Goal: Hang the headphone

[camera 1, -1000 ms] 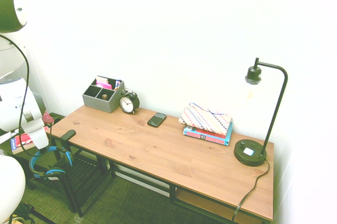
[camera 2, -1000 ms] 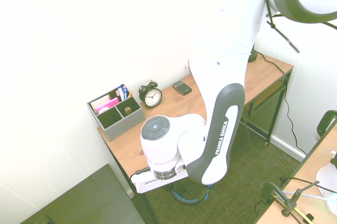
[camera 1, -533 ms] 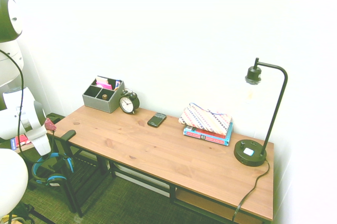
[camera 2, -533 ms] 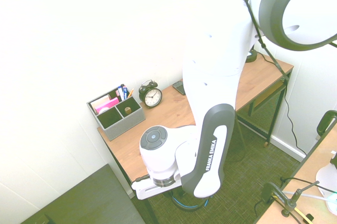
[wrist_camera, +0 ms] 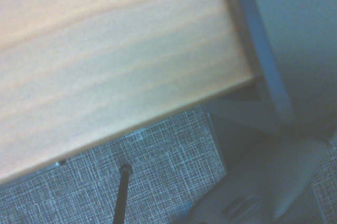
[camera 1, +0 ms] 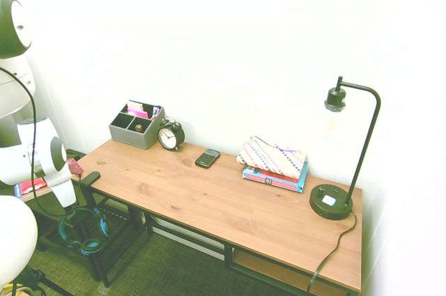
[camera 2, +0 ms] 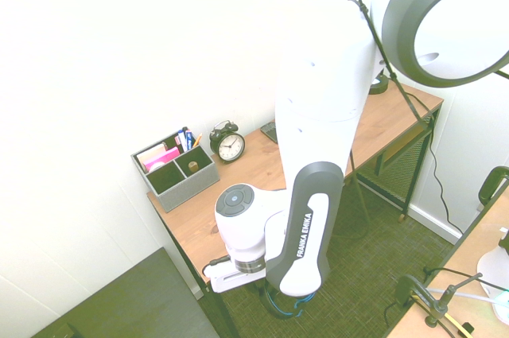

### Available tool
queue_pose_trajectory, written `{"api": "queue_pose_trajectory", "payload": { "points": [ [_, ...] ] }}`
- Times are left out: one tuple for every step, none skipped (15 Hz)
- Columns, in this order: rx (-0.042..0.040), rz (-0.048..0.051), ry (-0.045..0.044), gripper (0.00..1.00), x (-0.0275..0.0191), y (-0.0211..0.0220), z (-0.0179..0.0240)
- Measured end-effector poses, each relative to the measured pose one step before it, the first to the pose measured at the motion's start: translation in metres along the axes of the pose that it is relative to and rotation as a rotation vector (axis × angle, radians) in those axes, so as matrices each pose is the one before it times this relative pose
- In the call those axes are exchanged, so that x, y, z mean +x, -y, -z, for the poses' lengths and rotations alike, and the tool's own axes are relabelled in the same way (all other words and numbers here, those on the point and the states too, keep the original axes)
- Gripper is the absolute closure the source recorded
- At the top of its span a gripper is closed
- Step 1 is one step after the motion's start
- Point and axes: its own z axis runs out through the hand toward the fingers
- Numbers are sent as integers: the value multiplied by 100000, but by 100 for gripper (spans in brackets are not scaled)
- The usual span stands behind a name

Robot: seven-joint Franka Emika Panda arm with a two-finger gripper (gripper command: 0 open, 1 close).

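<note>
Blue-trimmed headphone [camera 1: 85,232] at lower left hangs directly below the gripper [camera 1: 72,205], beside the desk [camera 1: 230,202] end; finger state cannot be told.

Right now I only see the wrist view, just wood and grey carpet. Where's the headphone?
Observer: The headphone dangles under the arm, beside the desk's end, lower than the desktop.
Operator: Is it on a hook yet?
Observer: Not yet. A black peg sticks out at that desk corner, higher than the headphone.
Operator: What's on the desk near there?
Observer: A grey organizer and a black alarm clock, both by the wall.
</note>
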Motion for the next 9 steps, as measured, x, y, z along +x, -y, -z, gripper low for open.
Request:
{"api": "queue_pose_trajectory", "payload": {
  "points": [
    [463, 431, 384, 0, -95, 62, 193],
    [586, 1790, 207, 0, 34, 122, 570],
    [501, 3298, -151, 0, 414, -59, 922],
    [939, 3894, 70, 0, 912, -236, 1436],
    [1210, 4058, 570, 0, 1239, -322, 1807],
    [697, 4952, 994, 0, 1415, -368, 1924],
    [-178, 5902, 1111, 0, 1402, -475, 2011],
    [-786, 6325, 675, 0, 1194, -650, 1936],
    [-780, 6166, -128, 0, 1162, -758, 1955]
  ]
}}
